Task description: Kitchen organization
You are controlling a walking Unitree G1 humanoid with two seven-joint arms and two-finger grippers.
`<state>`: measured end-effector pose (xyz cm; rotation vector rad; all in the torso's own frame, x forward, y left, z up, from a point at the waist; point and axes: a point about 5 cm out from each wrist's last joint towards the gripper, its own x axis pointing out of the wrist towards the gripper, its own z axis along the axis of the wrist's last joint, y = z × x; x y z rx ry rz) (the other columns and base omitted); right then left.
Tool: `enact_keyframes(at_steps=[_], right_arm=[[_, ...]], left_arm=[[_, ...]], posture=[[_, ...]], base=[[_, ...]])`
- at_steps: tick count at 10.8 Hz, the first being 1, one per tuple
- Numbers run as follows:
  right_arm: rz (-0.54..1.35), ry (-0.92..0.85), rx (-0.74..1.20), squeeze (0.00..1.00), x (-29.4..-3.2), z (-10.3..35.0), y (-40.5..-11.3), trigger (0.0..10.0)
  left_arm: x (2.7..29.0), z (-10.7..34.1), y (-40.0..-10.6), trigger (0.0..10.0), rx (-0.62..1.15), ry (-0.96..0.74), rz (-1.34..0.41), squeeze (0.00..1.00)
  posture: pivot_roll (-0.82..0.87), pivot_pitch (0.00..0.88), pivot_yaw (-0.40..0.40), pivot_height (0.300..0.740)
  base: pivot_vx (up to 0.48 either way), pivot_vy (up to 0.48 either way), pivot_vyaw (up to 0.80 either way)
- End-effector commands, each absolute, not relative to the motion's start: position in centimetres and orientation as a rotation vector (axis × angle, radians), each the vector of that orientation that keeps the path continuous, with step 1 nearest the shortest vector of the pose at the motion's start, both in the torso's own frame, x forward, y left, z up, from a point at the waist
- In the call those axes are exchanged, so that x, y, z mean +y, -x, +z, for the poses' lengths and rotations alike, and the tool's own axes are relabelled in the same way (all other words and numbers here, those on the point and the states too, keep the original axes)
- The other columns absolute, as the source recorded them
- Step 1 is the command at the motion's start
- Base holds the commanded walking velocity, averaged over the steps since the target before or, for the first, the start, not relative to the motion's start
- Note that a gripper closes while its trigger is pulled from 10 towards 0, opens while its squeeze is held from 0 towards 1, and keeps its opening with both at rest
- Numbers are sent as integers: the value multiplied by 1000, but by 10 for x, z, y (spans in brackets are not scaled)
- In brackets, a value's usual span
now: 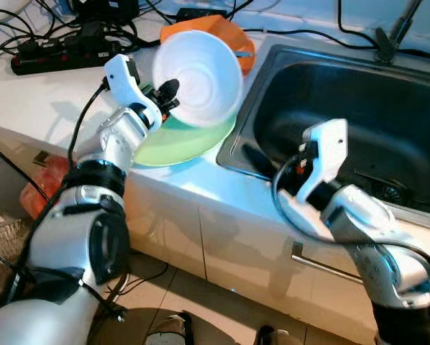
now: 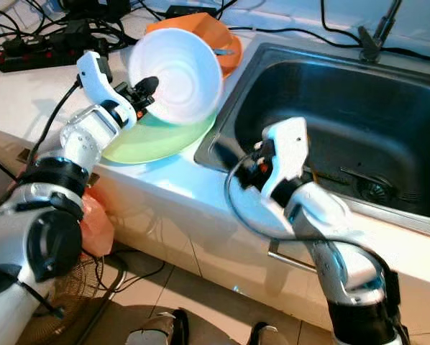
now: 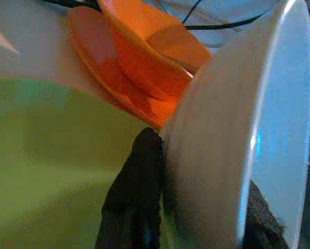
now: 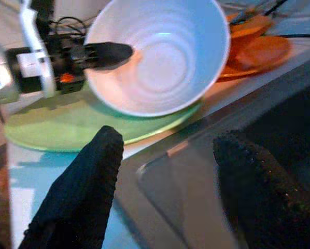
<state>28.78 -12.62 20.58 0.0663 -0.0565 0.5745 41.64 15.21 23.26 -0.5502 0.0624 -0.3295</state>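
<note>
Gripping a white bowl (image 1: pixel 200 77) by its rim: left gripper (image 1: pixel 166 97), pinched on the near edge, one black finger inside the bowl and the other behind the wall. Tipped up on edge, the bowl's hollow facing the camera, its lower rim down on a green plate (image 1: pixel 180 141) directly beneath the gripper. Just past the bowl, an orange plate (image 1: pixel 238 39) with an orange dish stacked on it, near the sink's (image 1: pixel 359 115) back corner.

From the left wrist view, something the head views hide: the outer wall of the bowl (image 3: pixel 233 135) seen edge-on, a dark finger (image 3: pixel 134 202) pressed against that wall, green plate (image 3: pixel 41 155) spreading under it, orange dishes (image 3: pixel 144 57) close behind.

Hovering over the near left corner of the sink, above its rim: right gripper (image 1: pixel 262 159), spread wide, holding nothing. Seen best from the right wrist view: two black fingers (image 4: pixel 82 192) well apart, steel sink rim (image 4: pixel 160 171) between them, and beyond, the bowl's ribbed inside (image 4: pixel 160 57) with the left gripper's finger (image 4: pixel 111 52) hooked over the rim.

Behind the left arm, on the white counter (image 1: pixel 35 100): a black power strip (image 1: pixel 57 54) and a tangle of cables. Below the counter edge, white cabinet doors and a tiled floor.
</note>
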Motion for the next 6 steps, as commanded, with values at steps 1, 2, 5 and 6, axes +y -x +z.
enact_keyframes(at_steps=[1, 2, 5, 6], right_arm=[[538, -64, -67, 0, -131, 206, -292, 10000], [479, -70, -73, 0, -137, 205, -299, 10000], [431, -97, -89, 0, -142, 206, -307, 10000], [413, -150, -100, 0, -144, 209, -311, 10000]], left_arm=[[150, 234, -415, 0, 51, 541, -356, 0], [148, 236, -412, 0, 30, 537, -381, 0], [148, 237, -406, 0, 1, 557, -411, 0], [145, 242, -399, 0, -57, 555, -457, 0]], posture=[[38, 113, 36, 740], [39, 104, 33, 740], [48, 88, 29, 740], [54, 80, 26, 740]], base=[[0, 0, 0], [0, 0, 0], [0, 0, 0], [0, 0, 0]])
